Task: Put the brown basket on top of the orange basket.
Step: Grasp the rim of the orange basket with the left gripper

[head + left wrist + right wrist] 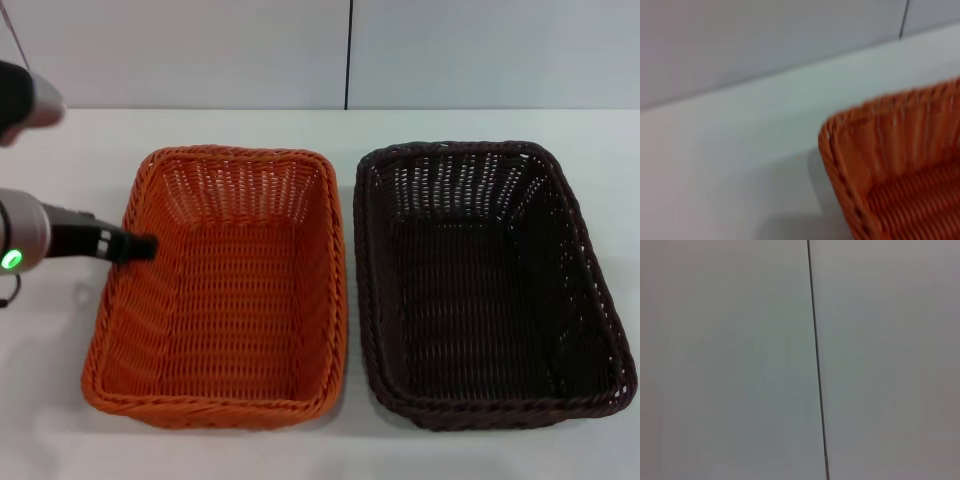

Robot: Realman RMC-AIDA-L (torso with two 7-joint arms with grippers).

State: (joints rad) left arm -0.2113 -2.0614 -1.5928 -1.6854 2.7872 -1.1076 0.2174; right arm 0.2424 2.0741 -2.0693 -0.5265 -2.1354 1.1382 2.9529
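Observation:
The orange basket [225,290] stands empty on the white table, left of centre. The brown basket [490,285] stands empty beside it on the right, a narrow gap between them. My left gripper [135,247] reaches in from the left at the orange basket's left rim, about halfway along that side. The left wrist view shows one corner of the orange basket [890,165] and bare table. My right gripper is out of view; the right wrist view shows only a grey wall with a dark seam [817,365].
The white table [60,420] runs back to a grey wall [200,50] with a vertical seam. My left arm [25,235], with a green light on it, lies over the table's left edge.

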